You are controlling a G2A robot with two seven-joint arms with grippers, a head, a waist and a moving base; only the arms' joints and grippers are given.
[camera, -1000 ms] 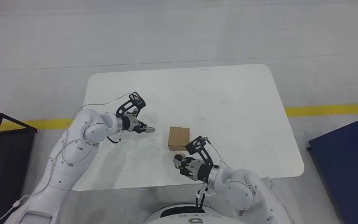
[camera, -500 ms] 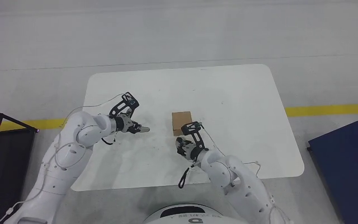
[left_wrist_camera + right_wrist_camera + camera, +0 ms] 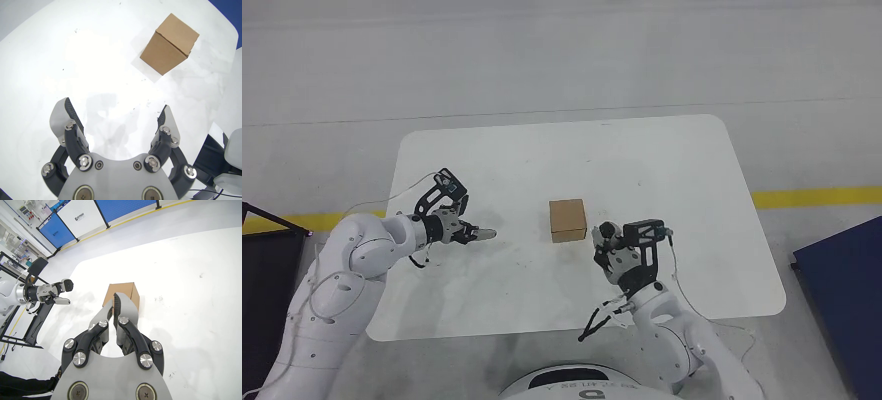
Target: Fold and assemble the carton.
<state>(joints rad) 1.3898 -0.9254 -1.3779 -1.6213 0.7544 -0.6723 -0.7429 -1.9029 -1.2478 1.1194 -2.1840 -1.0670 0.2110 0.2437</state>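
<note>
A closed brown carton [image 3: 568, 219] stands upright in the middle of the white table [image 3: 672, 170]. In the left wrist view the carton [image 3: 169, 55] lies well ahead of my left gripper [image 3: 115, 104], which is open and holds nothing. From above, that left gripper [image 3: 480, 235] hovers to the carton's left, a good gap away. My right gripper [image 3: 606, 234] sits just off the carton's near right corner. Its fingers are slightly open, with nothing between them. In the right wrist view the slightly open right gripper [image 3: 114, 295] points at the carton [image 3: 135, 296], with the left gripper [image 3: 66, 293] beyond.
The table's near edge [image 3: 542, 335] runs close below both arms. A black frame [image 3: 262, 225] stands off the table's left side and a blue panel [image 3: 847, 285] off its right. A yellow floor line [image 3: 812, 196] passes beneath the table.
The carton slid away from the robot as the right gripper pushed it, then the right gripper swung round to its right side. The left gripper drew back to the left.
</note>
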